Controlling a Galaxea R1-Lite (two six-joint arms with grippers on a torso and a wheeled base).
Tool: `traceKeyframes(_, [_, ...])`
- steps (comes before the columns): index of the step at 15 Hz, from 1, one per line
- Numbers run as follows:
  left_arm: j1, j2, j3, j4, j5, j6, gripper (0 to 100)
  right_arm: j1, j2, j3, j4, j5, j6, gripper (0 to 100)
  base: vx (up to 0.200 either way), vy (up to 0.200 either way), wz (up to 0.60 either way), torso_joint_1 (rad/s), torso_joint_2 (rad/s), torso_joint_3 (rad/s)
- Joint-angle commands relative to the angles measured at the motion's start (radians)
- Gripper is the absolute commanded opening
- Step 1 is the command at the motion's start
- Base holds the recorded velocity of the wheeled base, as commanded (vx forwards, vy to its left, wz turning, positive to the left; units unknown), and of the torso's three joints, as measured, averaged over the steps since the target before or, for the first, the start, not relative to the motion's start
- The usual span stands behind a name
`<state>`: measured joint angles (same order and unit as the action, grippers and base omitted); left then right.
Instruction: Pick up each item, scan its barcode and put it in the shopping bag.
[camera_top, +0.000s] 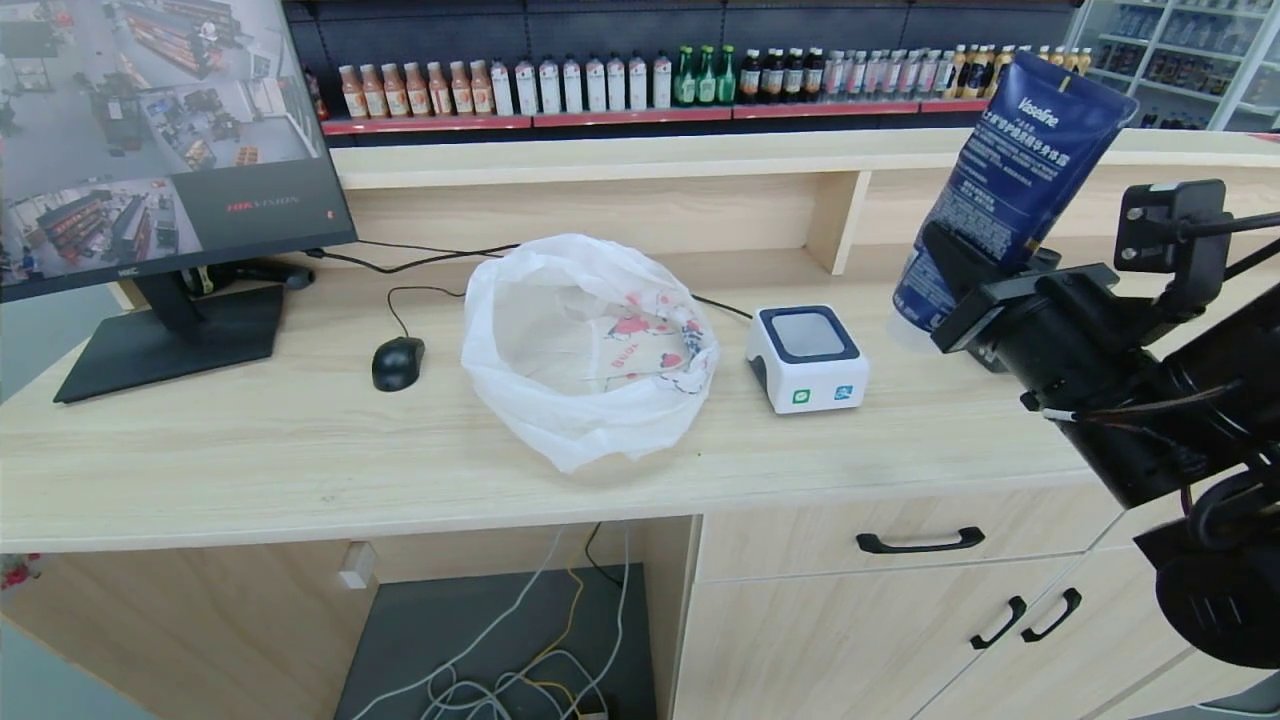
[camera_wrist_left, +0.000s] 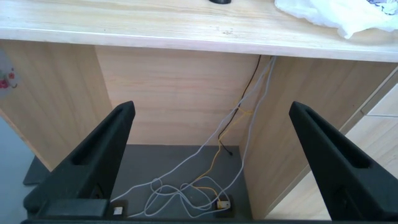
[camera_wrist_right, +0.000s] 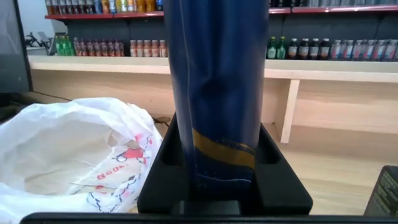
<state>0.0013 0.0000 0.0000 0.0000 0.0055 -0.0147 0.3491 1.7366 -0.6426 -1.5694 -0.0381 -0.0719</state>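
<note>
A dark blue tube (camera_top: 1010, 180) stands tilted in the air above the counter's right end, with my right gripper (camera_top: 975, 275) shut on its lower part. In the right wrist view the blue tube (camera_wrist_right: 217, 93) rises between the black fingers (camera_wrist_right: 163, 158). The white shopping bag (camera_top: 585, 345) lies open in the middle of the counter, also seen as the bag (camera_wrist_right: 74, 155) beyond the tube. A white scanner (camera_top: 808, 358) with a dark window sits right of the bag. My left gripper (camera_wrist_left: 211, 162) is held open in front of the counter's front edge, facing the cables.
A monitor (camera_top: 150, 130) on a black stand fills the counter's left end, with a black mouse (camera_top: 397, 362) beside the bag. A raised wooden ledge (camera_top: 700, 160) runs along the back. Drawers (camera_top: 920, 545) sit under the right side, loose cables (camera_wrist_left: 199, 180) underneath.
</note>
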Motion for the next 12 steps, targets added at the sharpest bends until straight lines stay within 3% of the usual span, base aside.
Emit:
traceKeyframes(1, [0.0, 0.0, 0.0, 0.0, 0.001, -0.001, 100, -0.013, 0.0, -0.016, -0.001, 0.0, 0.001, 0, 0.0, 0.2, 0.0, -0.002, 0.0, -0.002])
traceKeyframes(12, [0.0, 0.0, 0.0, 0.0, 0.001, 0.001, 100, -0.033, 0.004, -0.035, -0.001, 0.004, 0.006, 0, 0.0, 0.2, 0.0, 0.001, 0.0, 0.002])
